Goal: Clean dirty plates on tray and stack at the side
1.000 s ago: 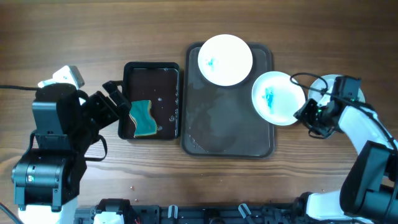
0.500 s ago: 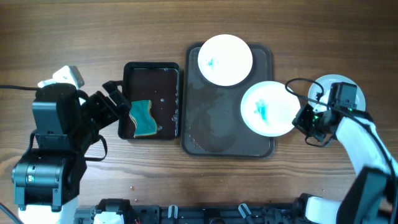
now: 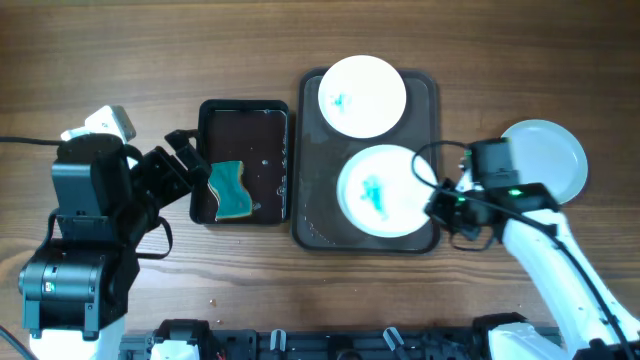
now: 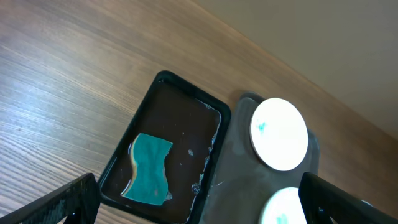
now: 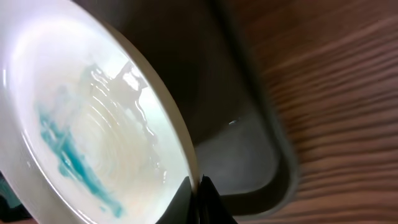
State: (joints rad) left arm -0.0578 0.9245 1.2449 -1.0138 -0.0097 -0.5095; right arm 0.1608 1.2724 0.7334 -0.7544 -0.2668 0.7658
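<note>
**Desk:** What is the right pincer doing?

**Me:** I am watching the right gripper [image 3: 441, 206] clamping the rim of the smeared white plate [image 3: 380, 190]. In the wrist view its jaws are closing on that edge at the bottom of the picture, and the plate is tilting, with teal streaks running across its bowl.

**Desk:** Where is that plate sitting?

**Me:** It is hanging over the front half of the large tray [image 3: 325, 220], inside the rim. I cannot tell whether its far edge is touching the tray floor.

**Desk:** Is anything crowding it?

**Me:** The second white plate [image 3: 362, 96] is lying just behind it on the same tray, with a small teal mark on it and a narrow gap between the two. A black cable [image 3: 428, 160] is looping over the held plate's right edge. The pale blue plate [image 3: 548, 160] is resting on the tabletop [image 3: 500, 60], just right of the arm.

**Desk:** And the left side?

**Me:** The left gripper [image 3: 186, 158] is hovering at the left edge of the black tray [image 3: 243, 115] with its fingers spread wide and holding nothing. The sponge [image 3: 232, 190] is lying in that tray's front left corner
</note>
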